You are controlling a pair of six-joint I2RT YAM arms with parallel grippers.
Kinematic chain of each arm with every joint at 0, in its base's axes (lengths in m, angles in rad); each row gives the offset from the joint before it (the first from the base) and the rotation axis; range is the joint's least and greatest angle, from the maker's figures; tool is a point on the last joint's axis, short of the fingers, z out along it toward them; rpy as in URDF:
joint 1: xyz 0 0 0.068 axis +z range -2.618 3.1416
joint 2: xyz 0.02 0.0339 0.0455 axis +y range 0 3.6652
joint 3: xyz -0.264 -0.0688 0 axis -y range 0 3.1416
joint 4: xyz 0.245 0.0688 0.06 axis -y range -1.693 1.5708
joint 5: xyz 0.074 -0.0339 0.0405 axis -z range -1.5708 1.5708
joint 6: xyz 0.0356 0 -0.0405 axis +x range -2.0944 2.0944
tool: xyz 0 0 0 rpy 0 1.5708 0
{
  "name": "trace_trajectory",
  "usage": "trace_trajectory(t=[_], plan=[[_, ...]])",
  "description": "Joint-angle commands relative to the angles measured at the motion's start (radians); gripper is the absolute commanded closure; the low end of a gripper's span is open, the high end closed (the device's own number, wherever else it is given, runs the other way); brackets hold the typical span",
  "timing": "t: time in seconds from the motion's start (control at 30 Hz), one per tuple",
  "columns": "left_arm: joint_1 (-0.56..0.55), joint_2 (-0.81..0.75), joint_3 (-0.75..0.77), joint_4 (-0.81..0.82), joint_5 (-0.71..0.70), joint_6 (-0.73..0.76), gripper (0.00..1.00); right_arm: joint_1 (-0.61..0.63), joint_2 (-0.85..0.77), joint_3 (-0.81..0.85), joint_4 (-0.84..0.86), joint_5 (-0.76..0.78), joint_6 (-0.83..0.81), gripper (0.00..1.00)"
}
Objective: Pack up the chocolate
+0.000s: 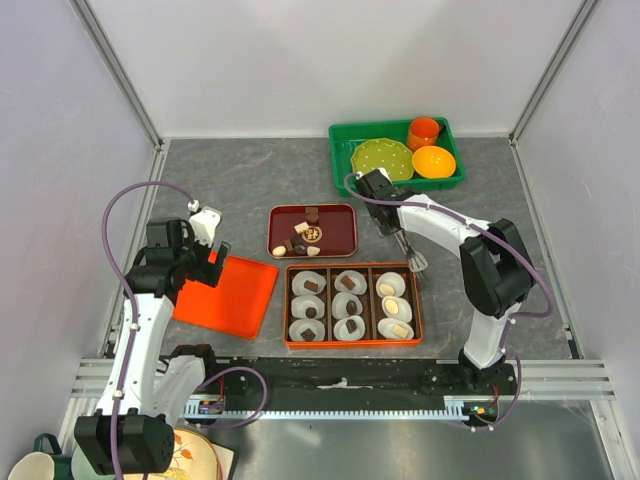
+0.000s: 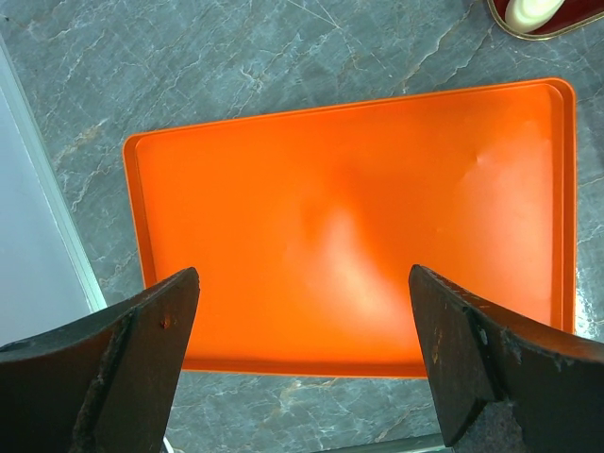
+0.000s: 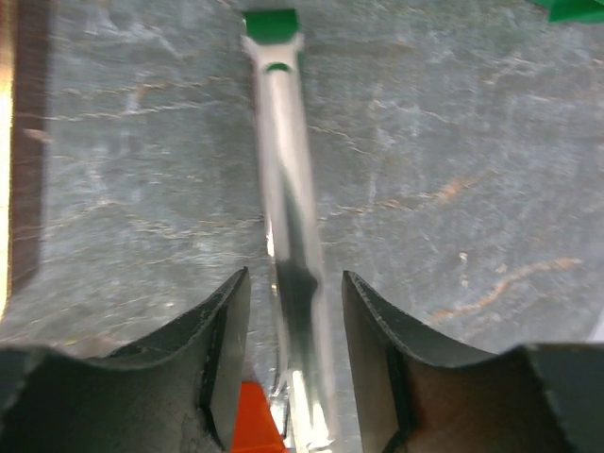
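Note:
Several loose chocolate pieces (image 1: 307, 236), dark brown and cream, lie on a small dark red tray (image 1: 340, 245). The orange-red box (image 1: 352, 343) in front of it has three compartments of white paper cups; those in the left and middle columns hold dark pieces (image 1: 311, 288), those in the right column cream ovals (image 1: 389, 291). Metal tongs (image 1: 412, 255) (image 3: 288, 189) lie slanted beside the box's far right corner. My right gripper (image 1: 399, 237) (image 3: 294, 274) straddles them, open, with a gap on each side. My left gripper (image 1: 207, 264) (image 2: 302, 274) hangs wide open over the flat orange lid (image 1: 235, 300) (image 2: 359, 226), holding nothing.
A green bin (image 1: 340, 135) at the back right holds a green plate (image 1: 382, 157), an orange cup (image 1: 424, 131) and an orange bowl (image 1: 433, 161). White walls close in the table on three sides. A mug (image 1: 30, 466) and a plate (image 1: 195, 460) sit below the near rail.

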Motion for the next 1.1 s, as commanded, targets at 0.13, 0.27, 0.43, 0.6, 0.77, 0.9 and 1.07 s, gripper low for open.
trace_trajectory(t=[0.13,0.27,0.43,0.6,0.77,0.9,1.07], plan=[[0.003,-0.021,0.007,0.019,-0.002,0.031,0.01,0.019,0.06,0.032,-0.028,0.228,-0.008,0.57],[0.003,-0.027,0.001,0.018,0.001,0.036,0.01,0.017,0.06,0.029,-0.026,0.294,0.006,0.65],[0.003,-0.027,-0.005,0.018,-0.001,0.039,0.01,0.004,0.032,0.012,-0.017,0.341,0.015,0.65],[0.003,-0.029,-0.006,0.018,0.006,0.04,0.01,-0.062,0.015,-0.002,-0.011,0.285,0.037,0.65],[0.003,-0.035,-0.013,0.018,0.007,0.047,0.01,-0.137,0.057,-0.007,-0.012,0.231,0.051,0.73],[0.003,-0.035,-0.011,0.016,0.01,0.05,0.01,-0.167,0.095,0.003,-0.014,0.232,0.058,0.73],[0.002,-0.013,-0.02,0.012,0.058,0.057,0.01,-0.182,0.075,0.021,-0.021,0.237,0.066,0.73]])
